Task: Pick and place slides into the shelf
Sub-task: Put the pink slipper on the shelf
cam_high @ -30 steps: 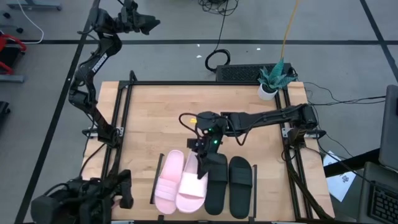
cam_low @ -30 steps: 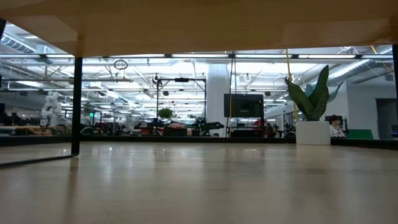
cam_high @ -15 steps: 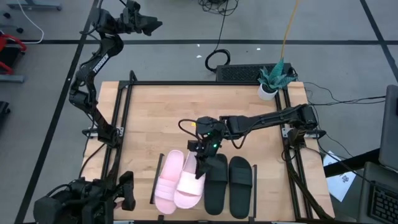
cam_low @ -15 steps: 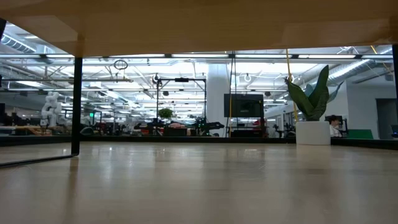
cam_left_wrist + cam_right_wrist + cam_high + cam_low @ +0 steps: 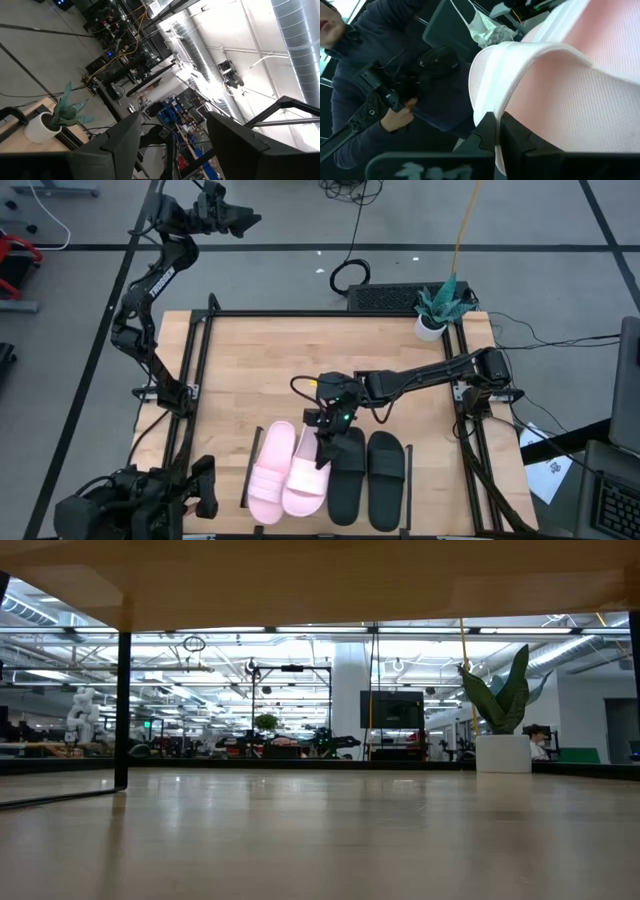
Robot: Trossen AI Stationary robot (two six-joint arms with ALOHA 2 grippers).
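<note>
The right gripper [image 5: 323, 432] is clamped shut on the strap edge of a pink slide [image 5: 309, 477], the second sandal from the left in the row; the right wrist view shows the two fingers [image 5: 487, 131] pinched together on that slide's pale edge, with its strap [image 5: 530, 60] arching beyond them. From the gripper the slide runs toward the table's near edge, its long axis roughly parallel to the other sandals, slightly slanted, so that it overlaps the other pink slide [image 5: 268, 476] on its left. The black pair [image 5: 370, 478] lies just to the right, straight and side by side. All four sit on the shelf [image 5: 245, 485] at the near edge of the table [image 5: 250, 370].

The held slide appears to need only a small shift or turn away from its pink partner before release. The right arm is the nearer one by far. The left gripper [image 5: 240, 220] is raised beyond the far left corner, with its fingers [image 5: 115, 145] spread and nothing between them
</note>
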